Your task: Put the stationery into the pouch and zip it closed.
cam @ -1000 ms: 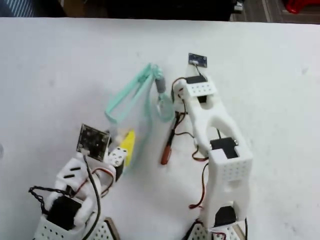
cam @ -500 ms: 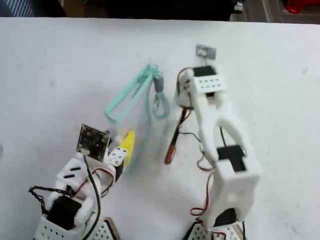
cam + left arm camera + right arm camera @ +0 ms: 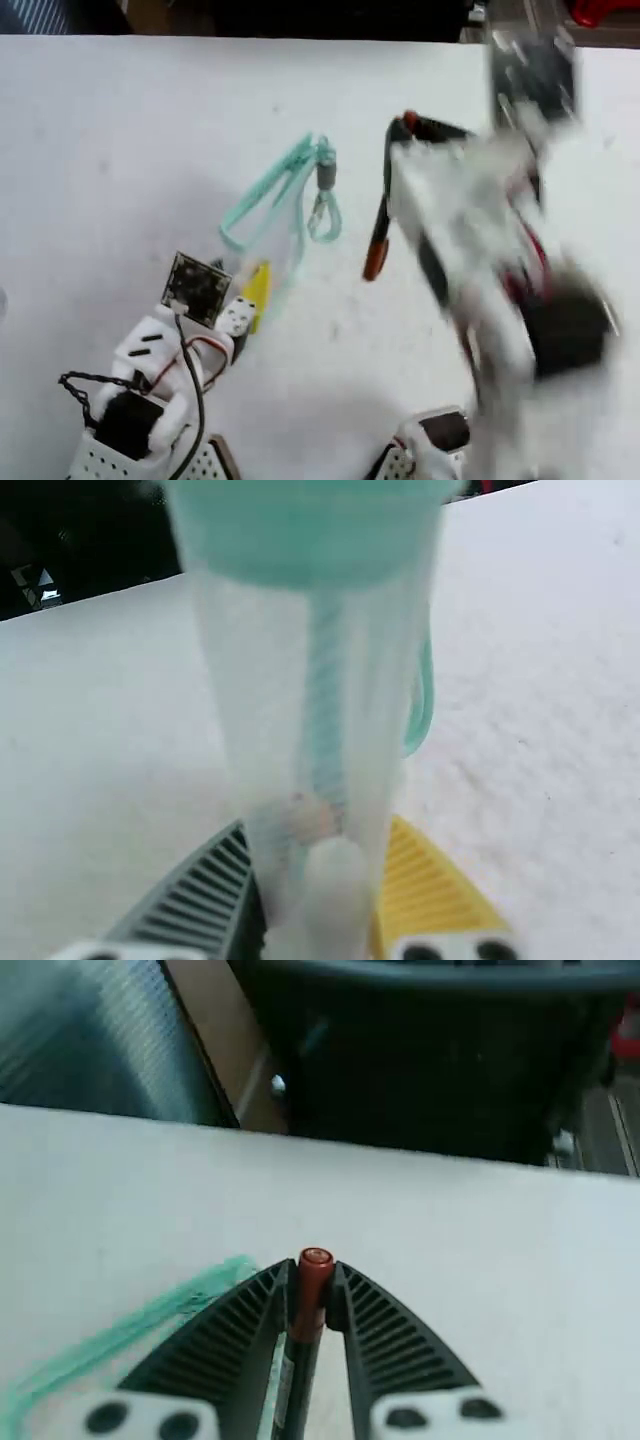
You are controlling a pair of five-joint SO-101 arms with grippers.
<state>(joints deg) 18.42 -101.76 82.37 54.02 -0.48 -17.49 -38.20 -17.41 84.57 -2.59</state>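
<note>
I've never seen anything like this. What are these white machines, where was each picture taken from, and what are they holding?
These are two small robot arms, side by side at a white table. One picture comes from a fixed camera looking down over the table. The other two come from a camera on each arm's wrist, looking along its gripper, the two-fingered claw at its tip. The left gripper pinches one end of a clear pouch with a teal zipper. The right gripper is shut on a pen with a red end, off to the side of the pouch. The pen is not yet inside.
</note>
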